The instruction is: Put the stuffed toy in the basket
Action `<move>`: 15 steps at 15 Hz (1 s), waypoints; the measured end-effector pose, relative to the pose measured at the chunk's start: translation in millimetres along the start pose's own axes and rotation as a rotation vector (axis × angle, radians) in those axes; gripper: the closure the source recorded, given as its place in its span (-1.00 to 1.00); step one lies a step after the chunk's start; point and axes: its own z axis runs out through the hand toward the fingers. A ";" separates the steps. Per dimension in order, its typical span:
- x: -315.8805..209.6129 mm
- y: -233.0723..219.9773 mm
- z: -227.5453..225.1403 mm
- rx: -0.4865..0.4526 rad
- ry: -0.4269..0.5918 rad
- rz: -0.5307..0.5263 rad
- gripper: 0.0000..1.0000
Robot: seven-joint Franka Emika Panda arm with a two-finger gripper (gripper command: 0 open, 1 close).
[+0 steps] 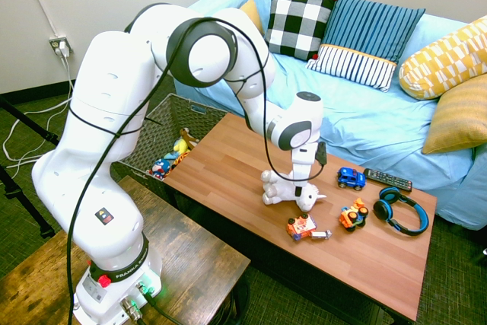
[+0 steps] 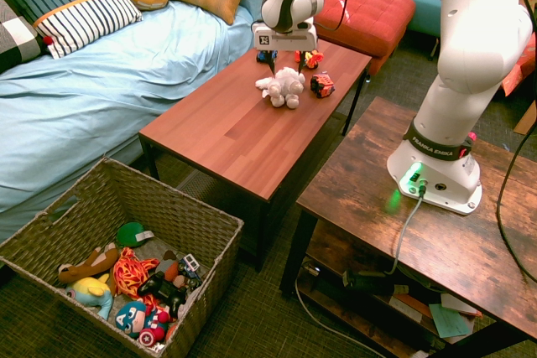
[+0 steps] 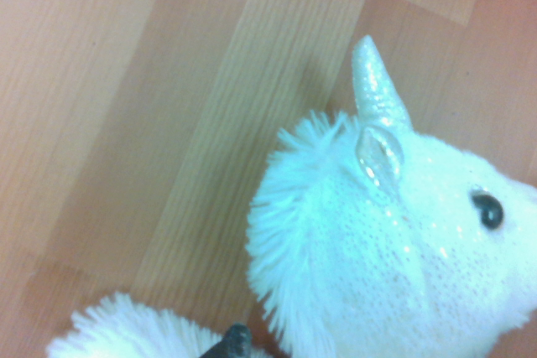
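Observation:
The stuffed toy (image 1: 288,189), a white plush animal with a small horn, lies on the wooden coffee table (image 1: 228,165). It also shows in the second exterior view as the stuffed toy (image 2: 283,86), and its head fills the wrist view as the stuffed toy (image 3: 394,266). My gripper (image 1: 298,180) hangs straight down over its head and neck. The fingers are open, one on each side just above the plush, as the gripper (image 2: 285,64) shows, with nothing held. The basket (image 2: 172,200) sits on the floor off the table's end, seen too as the basket (image 1: 190,104), with several toys inside.
On the table beyond the plush lie a blue toy car (image 1: 351,178), an orange toy vehicle (image 1: 354,215), an orange-and-white plastic toy (image 1: 303,227), a remote (image 1: 386,180) and blue headphones (image 1: 401,211). A light blue sofa (image 1: 365,112) with pillows runs along the table's far side.

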 end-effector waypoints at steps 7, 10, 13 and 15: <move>-7.8 -4.4 37.4 -0.036 0.033 0.000 1.00; -7.8 -4.7 37.5 -0.036 0.031 0.000 1.00; -8.5 -3.4 38.6 -0.040 0.023 -0.008 1.00; -9.9 -1.4 39.6 -0.038 0.014 -0.022 1.00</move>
